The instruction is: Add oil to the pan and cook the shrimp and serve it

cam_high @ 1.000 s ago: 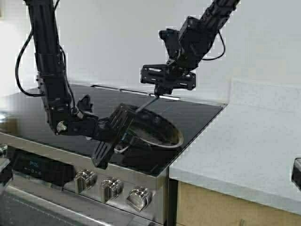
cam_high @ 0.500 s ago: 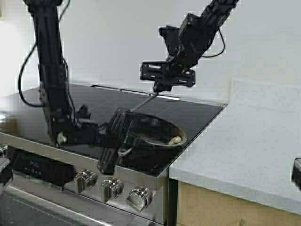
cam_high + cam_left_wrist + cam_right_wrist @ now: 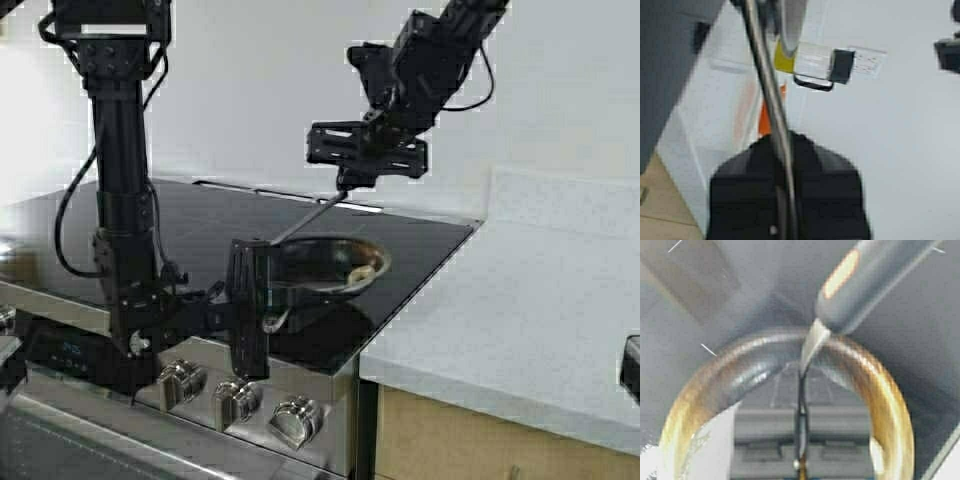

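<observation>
My left gripper (image 3: 250, 300) (image 3: 782, 150) is shut on the short metal handle of the pan (image 3: 325, 262), holding it just above the black cooktop (image 3: 200, 215), near level. The shrimp (image 3: 364, 272) lies inside against the pan's right rim. My right gripper (image 3: 350, 182) (image 3: 802, 420) hovers above the pan's far side, shut on a thin spatula (image 3: 300, 225) (image 3: 812, 340) that slants down towards the left rim. In the right wrist view, the pan's golden rim (image 3: 890, 405) rings the spatula. The oil (image 3: 784, 60) shows in its black-lidded jug on the white counter, left wrist view only.
The stove has control knobs (image 3: 240, 400) along its front edge. A white counter (image 3: 520, 310) lies to the right, with a dark object (image 3: 630, 365) at the view's edge. An orange thing (image 3: 765, 117) stands beyond the pan handle in the left wrist view.
The left arm has lifted and levelled the pan from a steep tilt. The shrimp has come to rest at the right rim. The right gripper and spatula rose slightly to the right.
</observation>
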You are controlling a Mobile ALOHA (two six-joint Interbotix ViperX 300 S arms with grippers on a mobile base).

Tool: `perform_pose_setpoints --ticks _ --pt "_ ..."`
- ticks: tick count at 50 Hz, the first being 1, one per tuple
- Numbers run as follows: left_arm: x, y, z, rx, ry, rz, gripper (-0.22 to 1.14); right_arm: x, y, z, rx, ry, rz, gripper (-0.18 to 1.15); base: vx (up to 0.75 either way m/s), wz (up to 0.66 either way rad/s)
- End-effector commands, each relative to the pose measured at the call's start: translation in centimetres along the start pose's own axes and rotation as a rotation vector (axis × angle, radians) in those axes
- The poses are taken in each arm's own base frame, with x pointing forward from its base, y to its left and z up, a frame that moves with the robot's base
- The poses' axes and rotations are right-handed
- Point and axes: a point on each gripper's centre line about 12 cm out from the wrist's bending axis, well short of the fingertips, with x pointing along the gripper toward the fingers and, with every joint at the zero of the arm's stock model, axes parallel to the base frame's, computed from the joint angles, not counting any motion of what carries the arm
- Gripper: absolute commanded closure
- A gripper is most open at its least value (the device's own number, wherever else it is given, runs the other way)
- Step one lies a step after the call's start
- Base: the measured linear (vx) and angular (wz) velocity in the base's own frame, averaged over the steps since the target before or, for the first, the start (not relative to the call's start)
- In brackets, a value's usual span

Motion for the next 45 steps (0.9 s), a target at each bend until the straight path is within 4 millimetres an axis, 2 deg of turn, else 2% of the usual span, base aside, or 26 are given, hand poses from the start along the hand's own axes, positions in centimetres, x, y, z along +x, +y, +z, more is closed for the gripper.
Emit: perform_pose_setpoints --ticks 1,11,29,45 --pt "1.1 -1.5 0.5 0.021 0.0 -0.079 0.9 -1.9 0.7 3.2 0.003 -0.085 0.017 0.88 0.0 0.0" --pt "0.1 -0.8 1.1 0.004 -0.093 -0.052 0.9 -2.4 0.5 2.9 0.006 -0.084 0.01 0.88 0.0 0.0" --pt "0.6 0.0 1.6 0.008 -0.109 -0.002 0.9 -3.1 0.1 2.6 0.017 -0.089 -0.001 0.88 0.0 0.0" --pt "0.0 0.3 1.4 0.006 -0.116 0.019 0.89 -3.6 0.0 2.7 0.023 -0.102 -0.005 0.88 0.0 0.0"
